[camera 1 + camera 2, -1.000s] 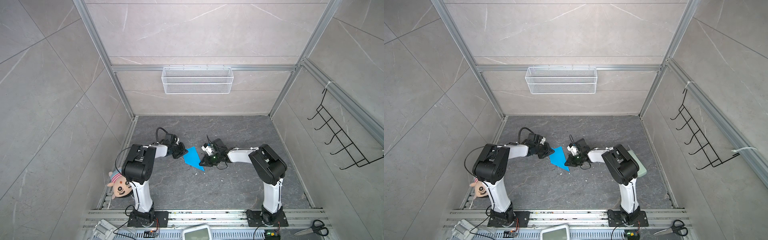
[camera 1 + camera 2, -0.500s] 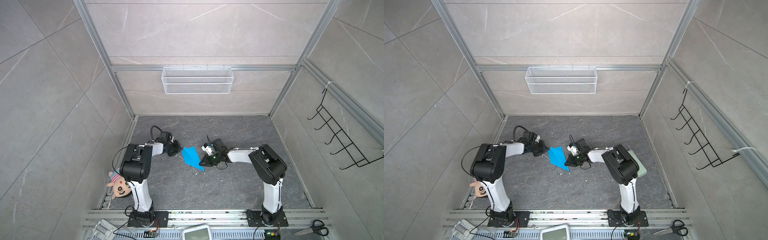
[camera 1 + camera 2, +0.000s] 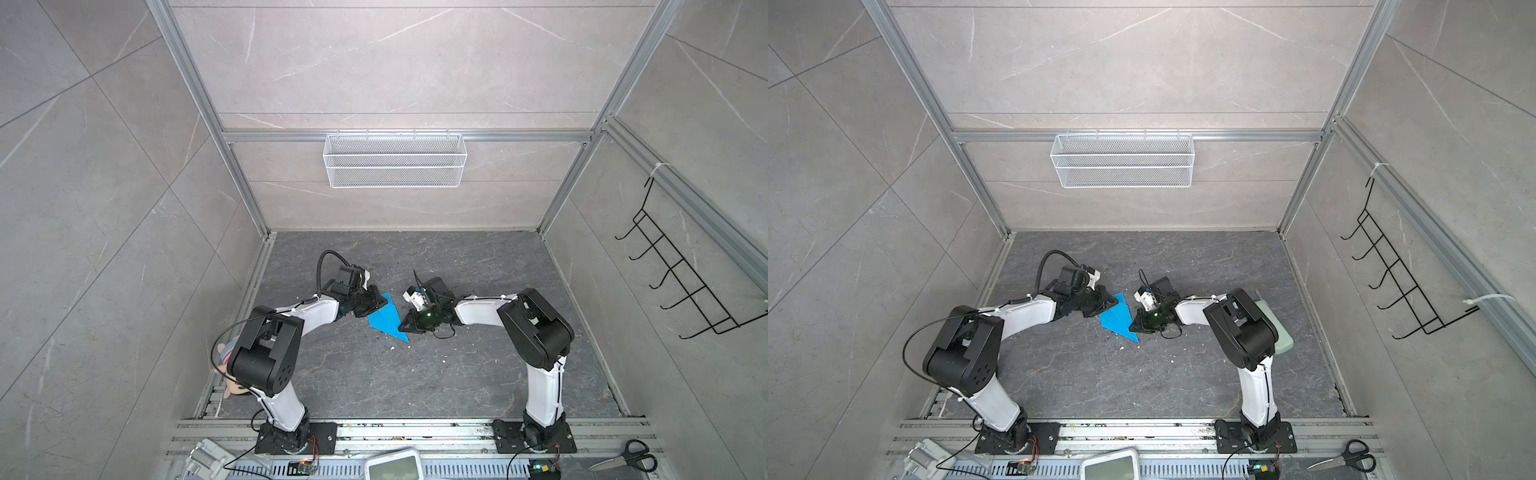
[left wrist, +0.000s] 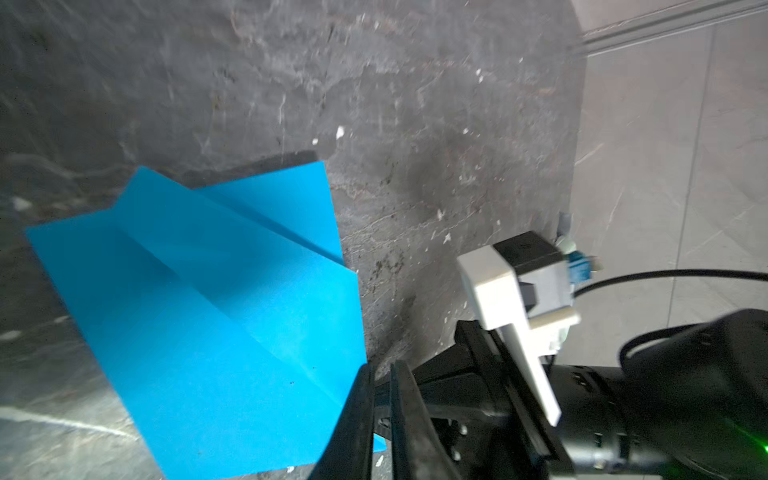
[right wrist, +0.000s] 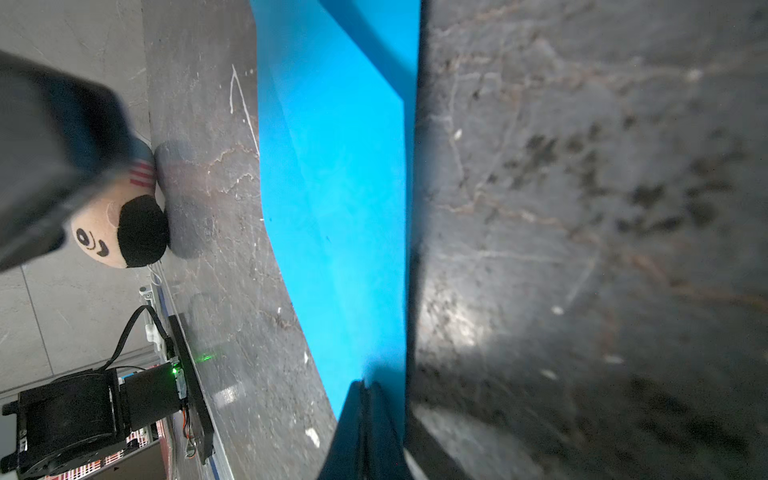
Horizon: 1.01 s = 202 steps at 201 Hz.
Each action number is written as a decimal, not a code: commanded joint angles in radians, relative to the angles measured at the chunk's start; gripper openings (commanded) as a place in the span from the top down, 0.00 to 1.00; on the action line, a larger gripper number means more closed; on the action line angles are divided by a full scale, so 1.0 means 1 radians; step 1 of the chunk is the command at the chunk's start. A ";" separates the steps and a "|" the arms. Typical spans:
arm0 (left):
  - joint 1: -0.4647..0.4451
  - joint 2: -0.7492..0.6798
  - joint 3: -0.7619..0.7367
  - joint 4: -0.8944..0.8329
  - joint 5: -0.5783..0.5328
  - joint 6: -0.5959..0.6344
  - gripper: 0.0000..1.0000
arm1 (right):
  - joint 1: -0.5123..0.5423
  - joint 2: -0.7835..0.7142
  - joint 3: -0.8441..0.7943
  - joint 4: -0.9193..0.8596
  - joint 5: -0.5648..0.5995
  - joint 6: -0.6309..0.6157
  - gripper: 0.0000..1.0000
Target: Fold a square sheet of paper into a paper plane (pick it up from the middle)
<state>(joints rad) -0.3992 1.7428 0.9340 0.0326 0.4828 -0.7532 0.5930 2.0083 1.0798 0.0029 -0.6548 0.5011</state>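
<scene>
Blue paper: one paper plane on the bench, mid-bench, sharp nose toward the arm bases.
Left arm: reaching low and forward, elbow bent, left end effector at the plane's left edge.
Left grip: jaws almost together with a thin gap; can't tell if paper is pinched.
Right arm: mirrored low reach, right end effector at the plane's right edge.
Right grip: shut, pressing on top of the paper near its nose.
Count: two arms, one plane, one plush toy, one pair of scissors, one wire basket.
</scene>
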 commanded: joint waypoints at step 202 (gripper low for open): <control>0.007 0.144 -0.009 -0.082 -0.157 -0.072 1.00 | 0.002 -0.086 -0.185 -0.165 0.041 -0.037 0.94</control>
<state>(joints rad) -0.3988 1.8542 0.9375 0.0383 0.4194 -0.8127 0.5922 1.9331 0.9794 -0.0071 -0.6624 0.4770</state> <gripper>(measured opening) 0.056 0.059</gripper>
